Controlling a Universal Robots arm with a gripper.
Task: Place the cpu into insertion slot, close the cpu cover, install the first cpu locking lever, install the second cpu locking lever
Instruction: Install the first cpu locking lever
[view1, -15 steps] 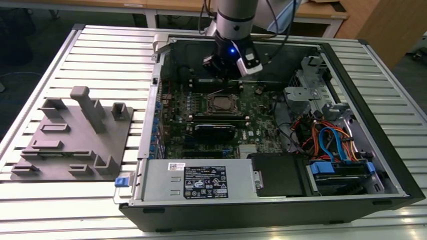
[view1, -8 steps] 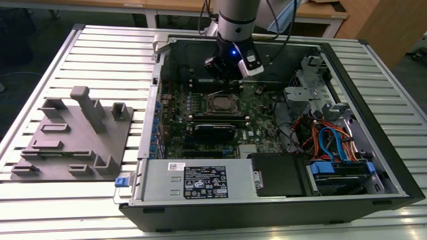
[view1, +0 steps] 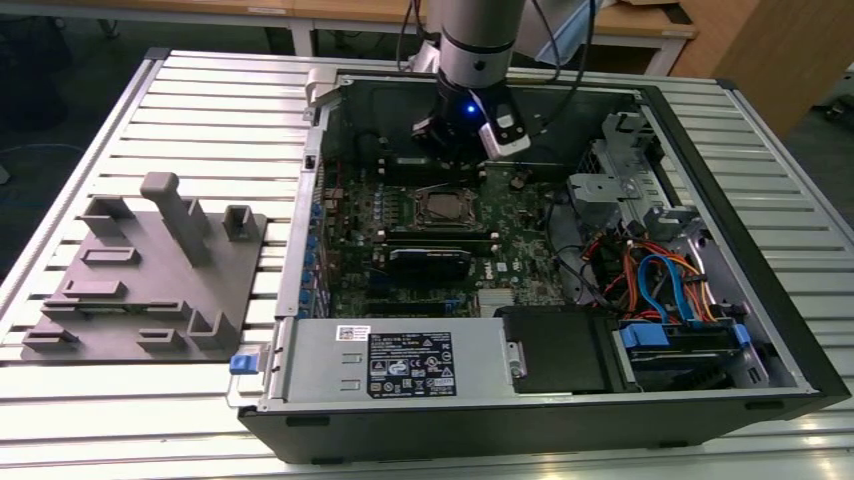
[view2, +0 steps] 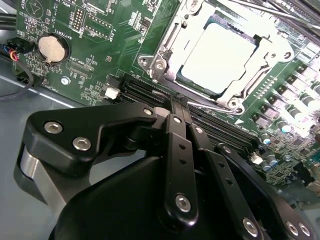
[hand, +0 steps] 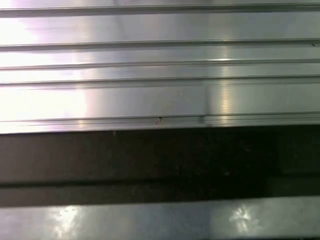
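While the pincer (view2: 175, 106) hovers, the cpu (view2: 220, 57) fills the insertion slot (view2: 151, 61).

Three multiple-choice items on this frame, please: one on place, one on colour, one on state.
1. Where is the cpu? A on the grey tray; B in the insertion slot; C on the table.
2. What colour is the motherboard? A green; B red; C white.
3. The cpu cover is: A off the board; B standing upright; C down over the cpu.
B: its pale face sits inside the socket frame. A: the board is green in the second wrist view. C: the frame lies flat around the chip.
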